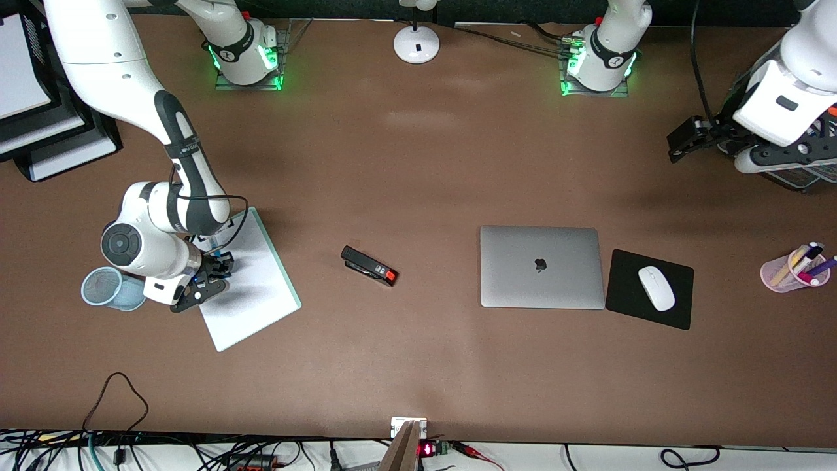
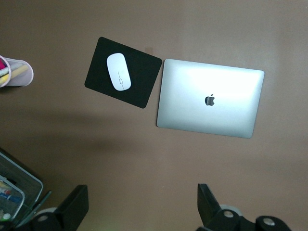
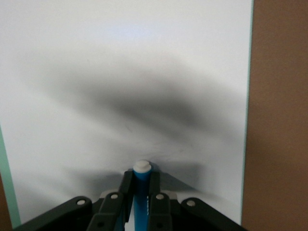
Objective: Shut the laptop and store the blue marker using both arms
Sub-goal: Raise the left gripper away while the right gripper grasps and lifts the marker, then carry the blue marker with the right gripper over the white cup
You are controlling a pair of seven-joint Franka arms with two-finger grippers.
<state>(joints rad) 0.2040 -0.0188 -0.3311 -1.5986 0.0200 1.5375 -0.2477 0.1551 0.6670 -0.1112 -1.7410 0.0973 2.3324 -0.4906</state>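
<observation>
Front view: I see the laptop [image 1: 541,267] shut flat on the table [image 1: 418,163], lid up w/ logo showing, toward the left arm's end. Black mouse pad [image 1: 680,309] just beside it, white mouse [image 1: 656,288] on the pad. Pink pen cup [image 1: 792,271] lies nearer the table's edge at that end. Black stapler [image 1: 369,265] w/ red tip sits mid-table, apart from the rest. Right gripper [image 1: 219,265] is low over the white notepad [image 1: 255,294], next to a blue mesh cup [image 1: 112,288]. Left gripper [image 1: 686,139] hangs high at its own end of the table, arm moving.

Left wrist view: I'm looking down on the laptop [image 2: 210,98], mouse pad [image 2: 98,74] and mouse [image 2: 119,72]. Left gripper [image 2: 143,206] fingers stand wide apart, nothing between them.

Right wrist view: right gripper [image 3: 141,192] is clenched on the blue marker [image 3: 141,192], white end pointing sideways out from between the fingers. Can't tell if the tip touches the paper.
</observation>
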